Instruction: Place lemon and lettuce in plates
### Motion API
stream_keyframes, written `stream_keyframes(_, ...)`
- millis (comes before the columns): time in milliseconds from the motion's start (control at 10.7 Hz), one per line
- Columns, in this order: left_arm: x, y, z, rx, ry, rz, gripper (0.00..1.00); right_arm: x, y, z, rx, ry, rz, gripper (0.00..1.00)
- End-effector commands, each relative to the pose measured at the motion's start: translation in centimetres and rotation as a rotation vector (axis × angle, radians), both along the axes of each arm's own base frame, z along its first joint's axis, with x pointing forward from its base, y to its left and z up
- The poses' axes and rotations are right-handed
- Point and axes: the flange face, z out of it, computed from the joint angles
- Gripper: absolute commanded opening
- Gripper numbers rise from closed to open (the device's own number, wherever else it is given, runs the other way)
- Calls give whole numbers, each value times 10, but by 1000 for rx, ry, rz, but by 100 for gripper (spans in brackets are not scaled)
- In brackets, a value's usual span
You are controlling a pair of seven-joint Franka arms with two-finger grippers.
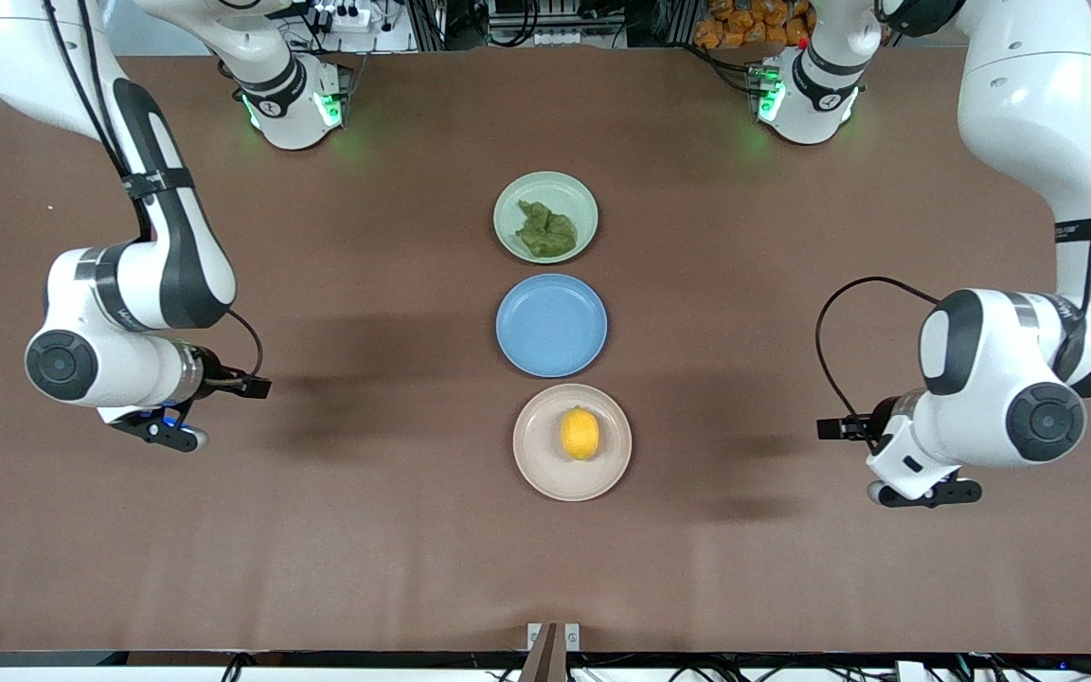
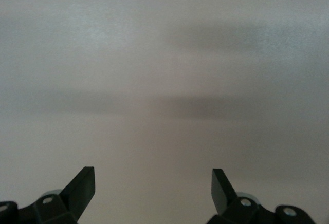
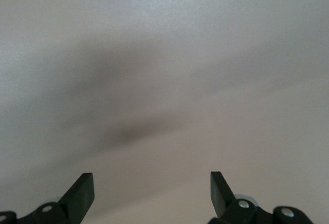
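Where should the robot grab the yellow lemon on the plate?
Probably across the lemon's narrow middle, coming straight down from above. It lies with its tips pointing toward and away from the front camera, and the beige plate's rim hinders a sideways approach.

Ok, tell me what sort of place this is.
Most likely a robotics lab bench. Two white arms, the left arm and the right arm, are mounted at one brown table. Three plates sit in a neat row, one with a lemon, and cables and equipment racks line the table's edge.
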Motion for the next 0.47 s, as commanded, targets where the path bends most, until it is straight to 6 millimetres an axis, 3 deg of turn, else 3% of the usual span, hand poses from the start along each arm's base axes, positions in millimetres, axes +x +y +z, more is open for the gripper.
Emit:
stream_keyframes(0,-8,5,5,14,13,-33,100,-19,-3,19,25,-2,92,100)
stream_keyframes(187,-7,15,13,8,0,-38,100,-46,-2,52,50,-27,140,100)
stream_keyframes(374,-8,17,21,6,-8,-36,100,-75,8,64,57,-25,168,100)
